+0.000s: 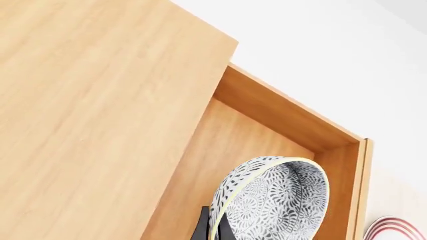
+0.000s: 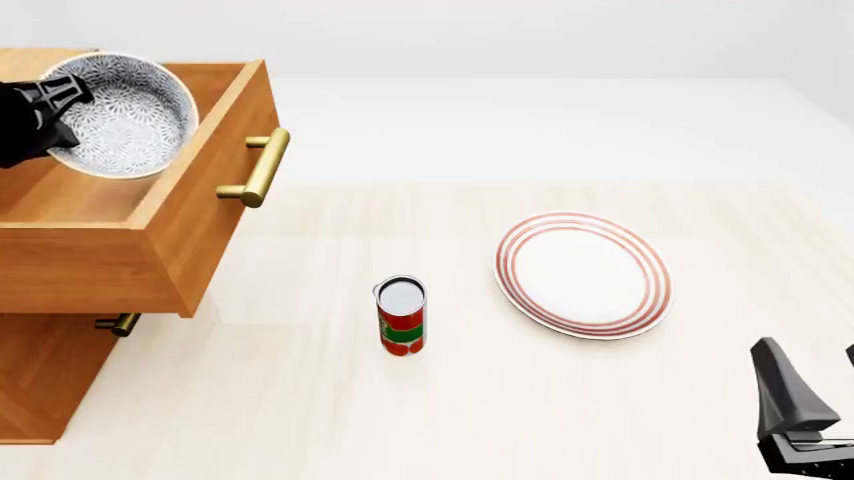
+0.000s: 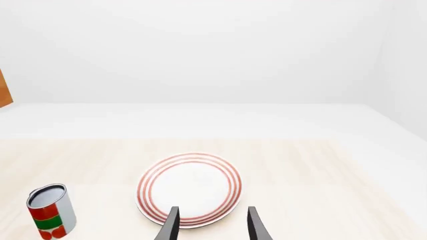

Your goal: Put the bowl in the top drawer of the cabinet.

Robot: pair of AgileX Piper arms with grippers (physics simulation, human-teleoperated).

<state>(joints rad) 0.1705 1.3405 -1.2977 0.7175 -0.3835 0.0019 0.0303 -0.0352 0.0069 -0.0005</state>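
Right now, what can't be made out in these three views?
- Left end effector: front view, cut by the left edge; left wrist view, mostly behind the bowl.
- Whether the bowl touches the top drawer floor: unclear in both.
- Cabinet: front view, cropped at the left edge.

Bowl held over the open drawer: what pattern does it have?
The bowl has a dense grey-black floral lace pattern on white with a pale rim, clearest in the left wrist view.

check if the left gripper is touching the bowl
Touching: in the left wrist view the left gripper's fingers pinch the bowl's rim, over the top drawer.
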